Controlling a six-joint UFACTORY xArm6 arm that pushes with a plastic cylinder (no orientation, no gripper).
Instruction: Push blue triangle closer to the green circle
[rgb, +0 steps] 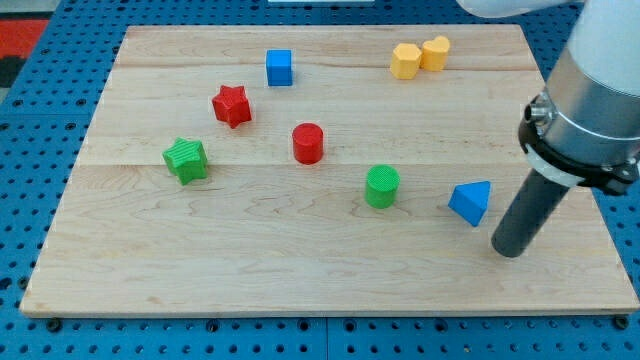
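The blue triangle (471, 202) lies on the wooden board at the view's right. The green circle (382, 186) stands to its left, about a block's width of board between them. My tip (508, 250) rests on the board just below and to the right of the blue triangle, a small gap apart from it. The dark rod rises up and to the right into the arm's grey body.
A red circle (308, 143), a red star (232, 105) and a green star (186, 160) lie left of the green circle. A blue cube (279, 67) and two yellow blocks (420, 57) sit near the view's top. The board's right edge (590, 190) is close to my tip.
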